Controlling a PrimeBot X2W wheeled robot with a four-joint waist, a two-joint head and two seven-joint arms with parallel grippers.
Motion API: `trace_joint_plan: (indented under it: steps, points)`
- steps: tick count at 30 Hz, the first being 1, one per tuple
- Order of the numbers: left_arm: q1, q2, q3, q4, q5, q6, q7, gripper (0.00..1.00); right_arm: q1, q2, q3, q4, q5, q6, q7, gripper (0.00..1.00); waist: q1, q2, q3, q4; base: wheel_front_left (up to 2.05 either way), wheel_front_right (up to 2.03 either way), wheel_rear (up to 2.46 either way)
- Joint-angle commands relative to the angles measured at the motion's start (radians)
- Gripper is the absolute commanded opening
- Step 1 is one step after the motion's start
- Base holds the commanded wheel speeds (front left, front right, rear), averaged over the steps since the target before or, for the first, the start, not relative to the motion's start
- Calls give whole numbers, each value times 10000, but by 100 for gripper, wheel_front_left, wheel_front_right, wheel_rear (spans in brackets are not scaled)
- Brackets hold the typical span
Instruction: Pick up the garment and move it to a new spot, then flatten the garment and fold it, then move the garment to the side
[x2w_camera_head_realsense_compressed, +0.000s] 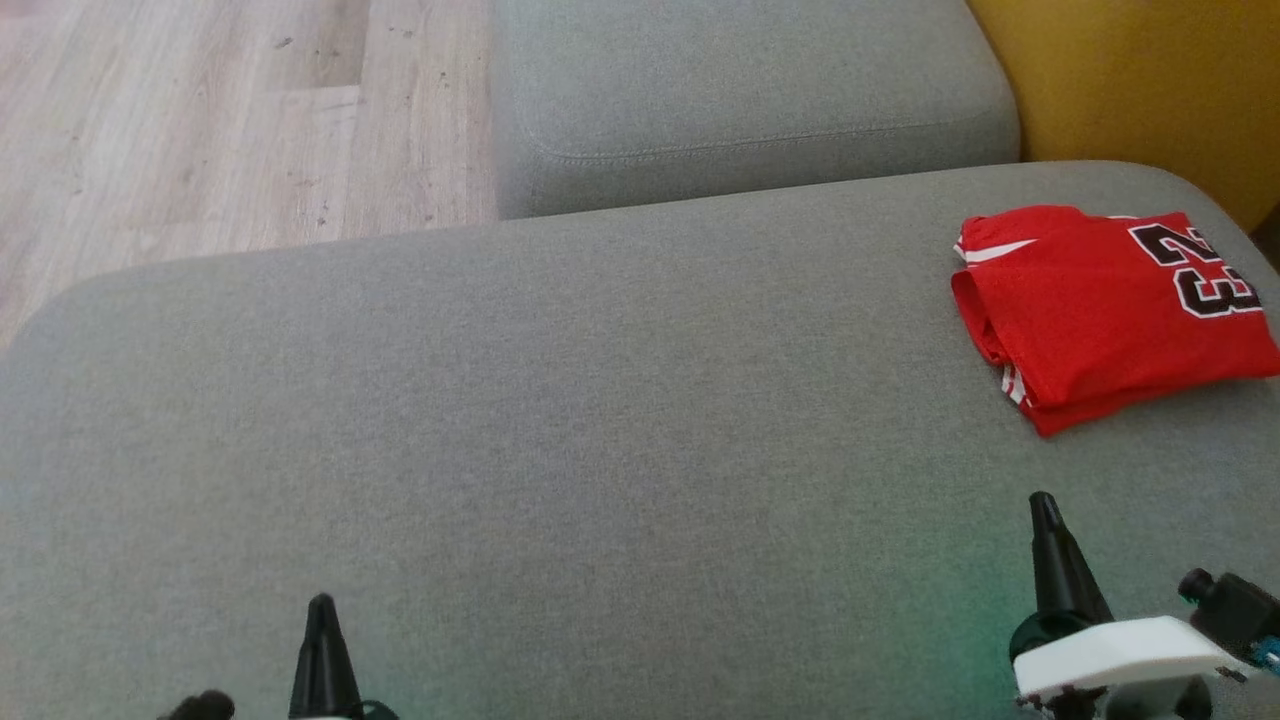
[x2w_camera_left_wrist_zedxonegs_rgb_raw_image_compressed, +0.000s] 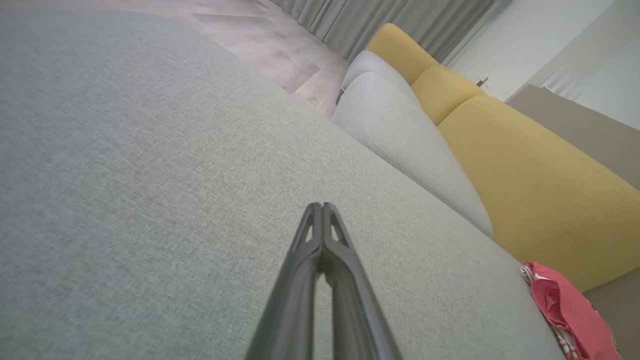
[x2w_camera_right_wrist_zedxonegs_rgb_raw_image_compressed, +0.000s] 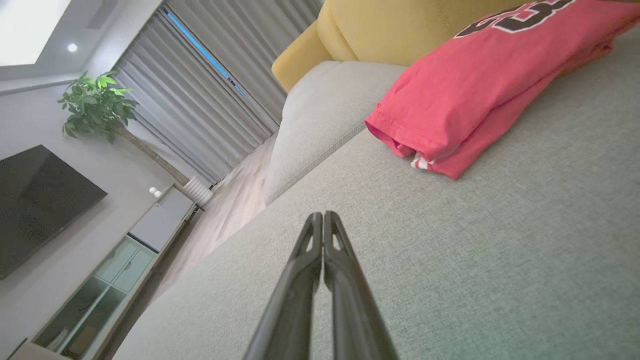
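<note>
Lying folded at the far right edge of the grey cushion (x2w_camera_head_realsense_compressed: 560, 400), the red garment (x2w_camera_head_realsense_compressed: 1110, 310) sits apart from the left gripper (x2w_camera_head_realsense_compressed: 321, 605) and right gripper (x2w_camera_head_realsense_compressed: 1042, 503), both pinched together and empty.

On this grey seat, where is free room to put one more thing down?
The grey seat cushion is bare from its left edge by the wooden floor across to the folded red jersey, and between the left pincer and right pincer. Only the far right corner, under the jersey beside the yellow backrest, is crowded.
</note>
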Motion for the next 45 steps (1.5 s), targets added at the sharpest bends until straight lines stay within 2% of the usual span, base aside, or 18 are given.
trace_joint_plan:
  steps: [1,45]
  points:
    - [-602,120,283,-212,-302,-120,50,0,-565,-17,-50,-294,318,-4,69,0,0,0,10,7,0,0,0]
    - [-2018,150,1430,543,-5307,-1265,1290,0,-1374,240,-1071,-187,5213,-7,1297,0,0,0,314,199,0,0,0]
